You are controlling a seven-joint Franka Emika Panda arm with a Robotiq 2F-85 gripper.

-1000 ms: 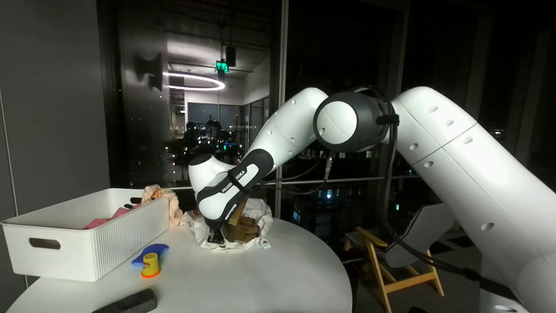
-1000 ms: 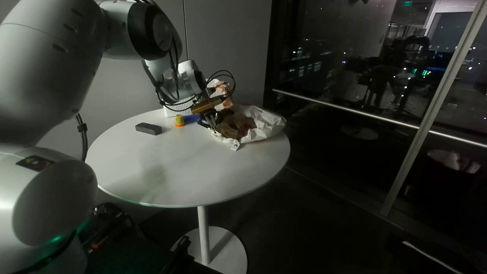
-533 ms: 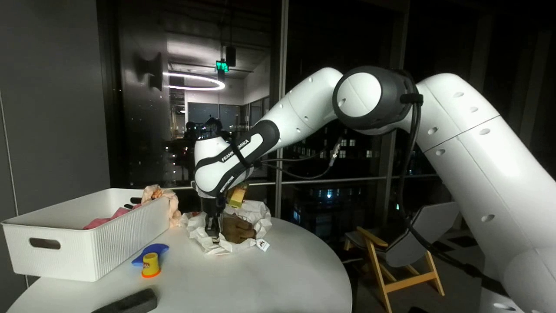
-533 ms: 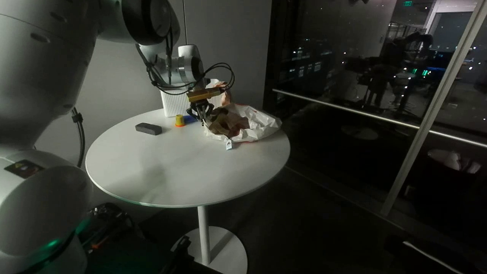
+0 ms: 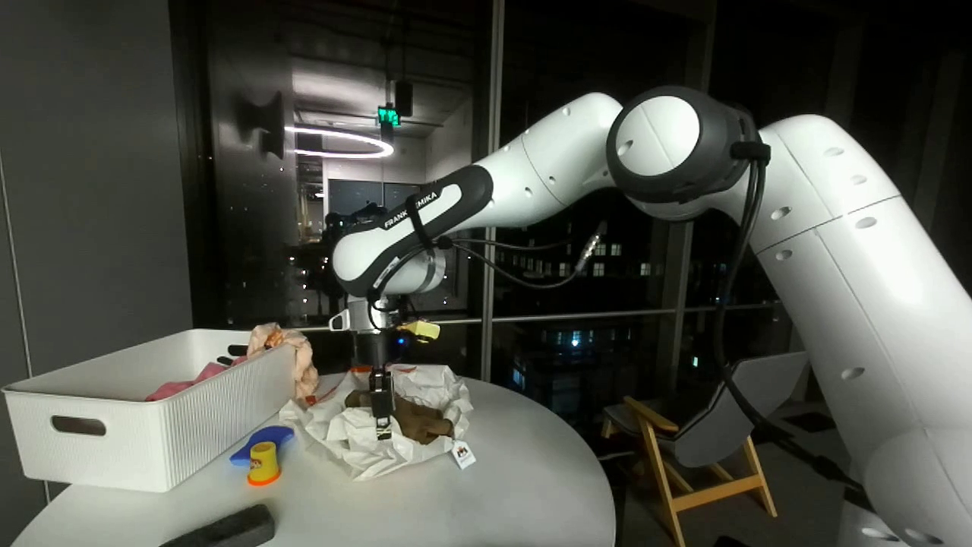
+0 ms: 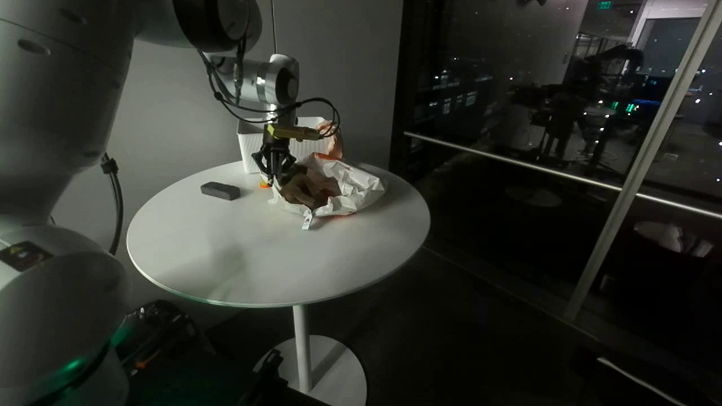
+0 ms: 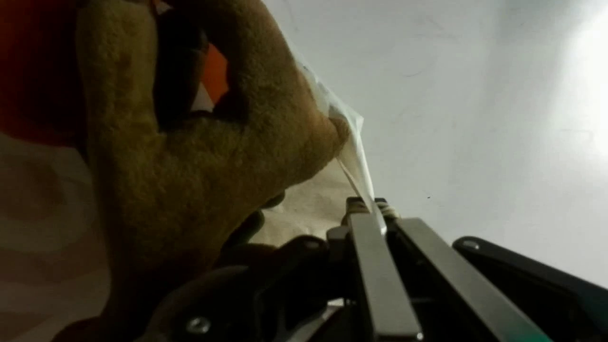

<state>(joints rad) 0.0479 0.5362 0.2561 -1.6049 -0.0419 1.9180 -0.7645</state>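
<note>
1. Because your tool (image 7: 373,211) has its fingers pressed together with only a thin edge of the white bag (image 5: 349,448) between them, a sharp tug could let that edge slip out or tear it.
2. Just beside those fingers lies the brown plush toy (image 7: 199,175), resting inside the bag's mouth and not in your grip. Should you lift one side of the bag, the toy's loose weight could tip it out or drag against the pull.
3. The label (image 5: 463,454) sticks out past the bag's rim over the worktop (image 5: 524,494); dragging the bag could crease it or fold it underneath.
4. Near the bag you have the blue object (image 5: 275,436), whose use isn't clear, and the yellow tub (image 5: 263,462). The tool blocks most of that tub in an exterior view, so a low sideways sweep could topple it before you notice.
5. Farther out stands the white basket (image 5: 228,422) with the peach cloth (image 5: 302,363) spilling over its rim; if you swing wide, you could snag the cloth and pull it down. Well apart, the grey block (image 6: 220,190) looks least exposed.
</note>
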